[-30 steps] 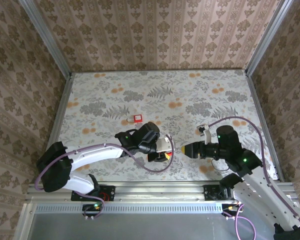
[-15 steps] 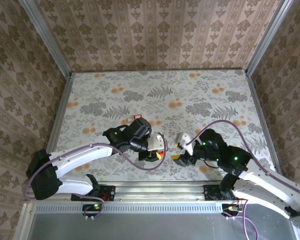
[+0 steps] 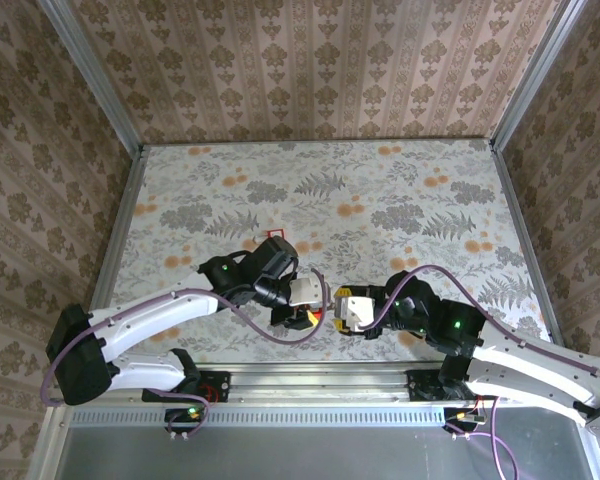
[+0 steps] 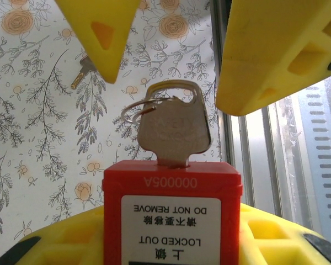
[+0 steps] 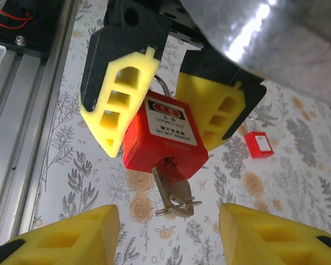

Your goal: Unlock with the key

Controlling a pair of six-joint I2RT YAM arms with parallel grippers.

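A red padlock [image 5: 164,137] with a "LOCKED OUT" label is clamped between the yellow fingers [image 5: 118,105] of my left gripper [image 3: 307,308]. A silver key [image 5: 174,190] with a wire ring sticks out of the padlock's bottom, pointing toward my right gripper. In the left wrist view the key [image 4: 174,130] rises from the padlock [image 4: 172,204]. The right gripper's yellow fingers [image 4: 276,55] stand apart on either side beyond it. My right gripper [image 5: 168,223] is open, its pads a little short of the key, touching nothing. In the top view the right gripper [image 3: 338,310] faces the left one closely.
A second red padlock [image 3: 276,236] lies on the floral table behind the left arm, also seen as a small padlock [image 5: 259,143] in the right wrist view. A loose brass key [image 4: 84,70] lies on the table. The aluminium rail [image 3: 310,382] runs just in front.
The right arm has swung left and turned its open gripper to face the key end of the padlock. The left gripper has drifted slightly left with the padlock.
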